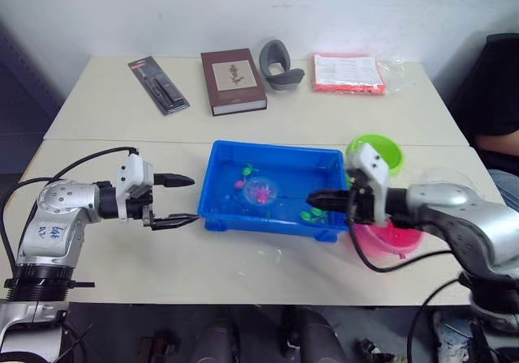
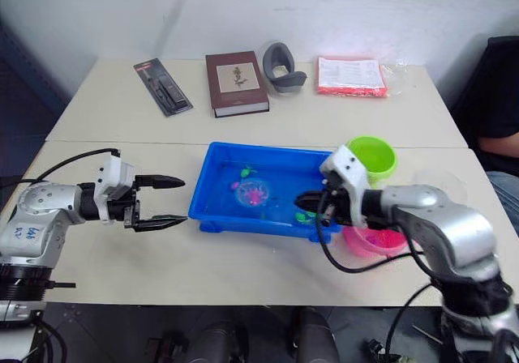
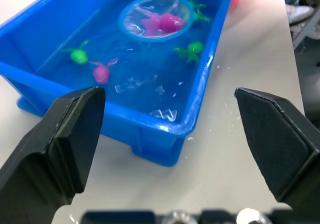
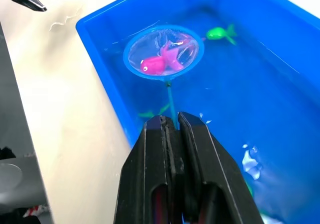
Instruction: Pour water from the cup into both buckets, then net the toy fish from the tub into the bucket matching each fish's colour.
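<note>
One pink fish (image 4: pixel 160 61) lies in the net (image 4: pixel 162 51), which sits inside the tub (image 1: pixel 219 209); the right gripper (image 4: pixel 170 129) pinches the net's thin handle. Left gripper (image 1: pixel 185 201) hovers just beside the tub's near-left edge, fingers spread wide

The tub (image 1: pixel 272 217) is glossy blue plastic, wet inside. The net (image 4: pixel 162 51) just ahead of the right hand (image 4: pixel 170 129) has fine sheer mesh. The desk (image 1: pixel 122 258) looks smooth and matt.
</note>
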You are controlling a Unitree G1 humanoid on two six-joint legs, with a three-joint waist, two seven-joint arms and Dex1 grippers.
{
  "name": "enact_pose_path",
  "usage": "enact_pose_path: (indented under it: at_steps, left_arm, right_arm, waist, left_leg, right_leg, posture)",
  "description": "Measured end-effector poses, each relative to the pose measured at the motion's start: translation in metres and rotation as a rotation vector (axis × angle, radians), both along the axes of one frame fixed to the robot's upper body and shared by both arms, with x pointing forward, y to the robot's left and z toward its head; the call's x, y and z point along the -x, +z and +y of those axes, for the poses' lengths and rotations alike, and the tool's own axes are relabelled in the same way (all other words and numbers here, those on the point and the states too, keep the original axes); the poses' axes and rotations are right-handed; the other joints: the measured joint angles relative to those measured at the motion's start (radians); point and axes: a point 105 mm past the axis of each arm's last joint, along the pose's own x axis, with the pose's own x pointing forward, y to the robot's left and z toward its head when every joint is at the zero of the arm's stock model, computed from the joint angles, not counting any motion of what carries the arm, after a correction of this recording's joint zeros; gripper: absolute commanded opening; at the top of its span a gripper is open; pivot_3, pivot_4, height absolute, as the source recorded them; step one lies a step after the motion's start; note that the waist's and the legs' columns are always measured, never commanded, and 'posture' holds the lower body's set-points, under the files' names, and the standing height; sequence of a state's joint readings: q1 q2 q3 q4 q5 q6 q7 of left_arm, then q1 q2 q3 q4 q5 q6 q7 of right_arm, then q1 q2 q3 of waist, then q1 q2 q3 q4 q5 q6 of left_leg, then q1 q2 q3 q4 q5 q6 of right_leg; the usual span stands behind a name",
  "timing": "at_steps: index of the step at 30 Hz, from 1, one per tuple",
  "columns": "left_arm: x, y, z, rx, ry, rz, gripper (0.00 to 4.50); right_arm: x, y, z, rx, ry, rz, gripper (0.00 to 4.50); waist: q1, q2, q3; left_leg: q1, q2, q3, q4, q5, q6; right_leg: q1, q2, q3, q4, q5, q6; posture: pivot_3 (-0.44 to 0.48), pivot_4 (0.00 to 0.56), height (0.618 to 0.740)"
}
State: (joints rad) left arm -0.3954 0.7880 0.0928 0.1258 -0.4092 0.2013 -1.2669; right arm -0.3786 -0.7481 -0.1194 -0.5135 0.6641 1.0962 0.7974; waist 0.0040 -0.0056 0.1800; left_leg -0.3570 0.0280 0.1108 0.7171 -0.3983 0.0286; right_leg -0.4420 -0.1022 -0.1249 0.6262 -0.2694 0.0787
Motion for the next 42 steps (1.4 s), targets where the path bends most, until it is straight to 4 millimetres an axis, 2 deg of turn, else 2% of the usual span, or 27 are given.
enact_pose_path:
  at_steps: [4, 10, 17, 20, 25, 28, 32, 34, 42]
  left_arm:
    - [-0.002, 0.005, -0.020, 0.054, -0.064, -0.009, 4.46]
    - [0.002, 0.005, -0.062, 0.123, -0.211, 0.014, 4.46]
    - [0.005, 0.012, -0.103, 0.178, -0.378, 0.025, 4.46]
    - [0.003, 0.012, -0.110, 0.190, -0.414, 0.033, 4.46]
    - [0.000, 0.008, -0.117, 0.198, -0.445, 0.048, 4.46]
    - [-0.003, 0.005, -0.119, 0.198, -0.453, 0.048, 4.46]
    - [-0.004, 0.004, -0.119, 0.195, -0.453, 0.038, 4.46]
    - [-0.004, 0.004, -0.119, 0.197, -0.457, 0.033, 4.46]
    - [-0.006, 0.001, -0.119, 0.203, -0.446, 0.042, 4.46]
  right_arm:
    - [0.020, 0.008, -0.021, -0.033, -0.067, -0.058, 0.00]
    - [0.055, 0.018, -0.049, -0.048, -0.185, -0.176, 0.00]
    - [0.097, 0.015, -0.086, -0.013, -0.418, -0.255, 0.00]
    - [0.115, 0.006, -0.101, 0.037, -0.506, -0.260, 0.00]
    - [0.132, -0.004, -0.114, 0.121, -0.598, -0.317, 0.00]
    - [0.136, -0.013, -0.127, 0.257, -0.640, -0.426, 0.00]
    - [0.138, -0.030, -0.135, 0.493, -0.581, -0.525, 0.00]
    - [0.135, -0.027, -0.139, 0.570, -0.582, -0.614, 0.00]
    - [0.125, -0.027, -0.136, 1.018, -0.293, -0.965, 0.00]
  waist:
    - [0.008, 0.000, 0.000]
    - [0.021, 0.000, 0.000]
    - [0.025, 0.000, 0.000]
    - [0.022, 0.000, 0.000]
    - [0.018, 0.000, -0.001]
    - [0.016, 0.000, -0.001]
    - [0.016, 0.001, -0.001]
    - [0.016, 0.001, -0.001]
    - [0.016, 0.001, -0.001]
  left_leg:
    - [0.000, 0.000, 0.000, 0.000, 0.000, 0.000]
    - [0.001, 0.000, 0.002, 0.000, 0.000, 0.000]
    - [0.005, 0.000, 0.003, 0.000, 0.000, 0.000]
    - [0.006, 0.000, 0.004, 0.000, 0.000, 0.000]
    - [0.011, 0.000, 0.008, -0.001, 0.000, -0.001]
    - [0.019, 0.001, 0.009, -0.003, -0.001, -0.001]
    - [0.021, 0.001, 0.010, -0.003, -0.001, -0.001]
    - [0.021, 0.000, 0.010, -0.003, -0.001, -0.001]
    - [0.021, 0.001, 0.010, -0.003, -0.001, -0.002]
  right_leg:
    - [0.000, 0.001, 0.001, 0.000, 0.000, 0.001]
    - [0.001, 0.004, 0.005, 0.000, 0.001, 0.001]
    - [0.004, 0.007, 0.010, 0.000, 0.001, 0.002]
    - [0.005, 0.008, 0.011, -0.001, 0.001, 0.002]
    - [0.005, 0.009, 0.016, -0.002, 0.001, 0.002]
    - [0.013, 0.009, 0.018, -0.004, 0.001, 0.001]
    - [0.013, 0.008, 0.021, -0.004, 0.000, 0.001]
    - [0.013, 0.008, 0.021, -0.003, 0.000, 0.001]
    - [0.013, 0.008, 0.024, -0.003, 0.000, 0.000]
  posture:
    - [0.000, 0.150, 0.740]
    - [0.000, 0.150, 0.740]
    - [0.000, 0.150, 0.740]
    - [0.000, 0.150, 0.740]
    - [0.000, 0.150, 0.740]
    - [0.000, 0.150, 0.740]
    - [0.000, 0.150, 0.740]
    - [0.000, 0.150, 0.740]
    - [0.000, 0.150, 0.740]
